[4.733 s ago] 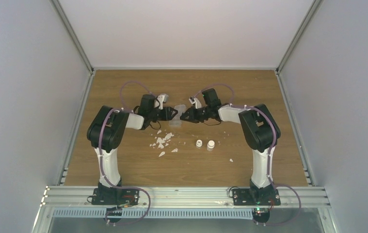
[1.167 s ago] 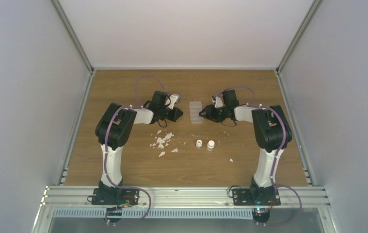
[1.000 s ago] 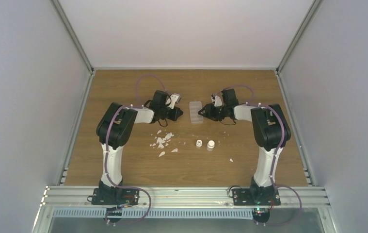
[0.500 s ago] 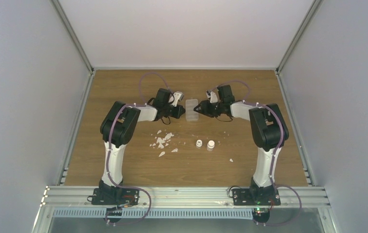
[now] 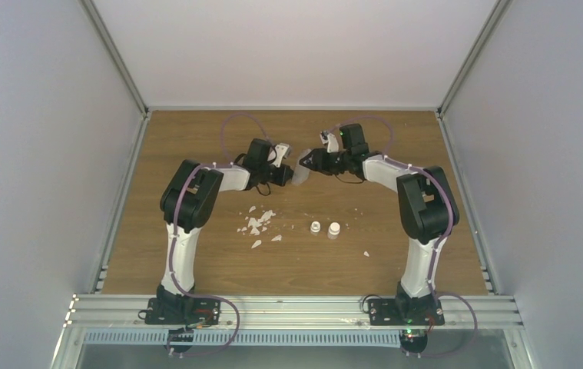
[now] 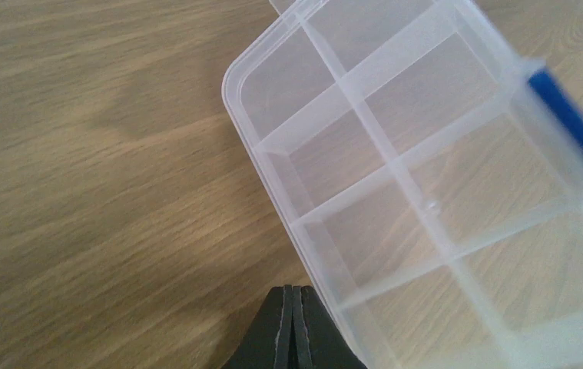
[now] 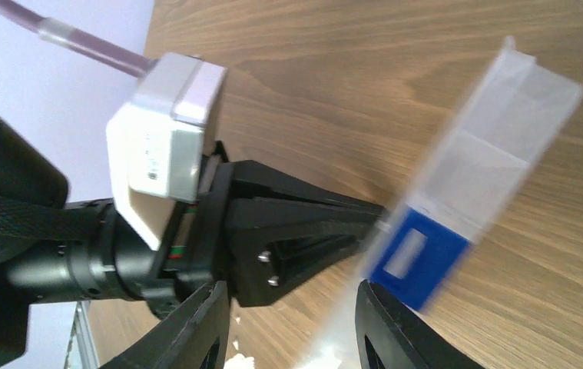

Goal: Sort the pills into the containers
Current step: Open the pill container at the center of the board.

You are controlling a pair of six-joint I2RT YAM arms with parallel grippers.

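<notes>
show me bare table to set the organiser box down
Bare wood: the near strip between the vials and the base rail; the far strip along the back wall; the right side past the right arm. Crowded: mid-table, where it and the left arm meet at the organiser box, and the white flakes nearer.

wooden table | white flakes scattered | two vials side by side
</notes>
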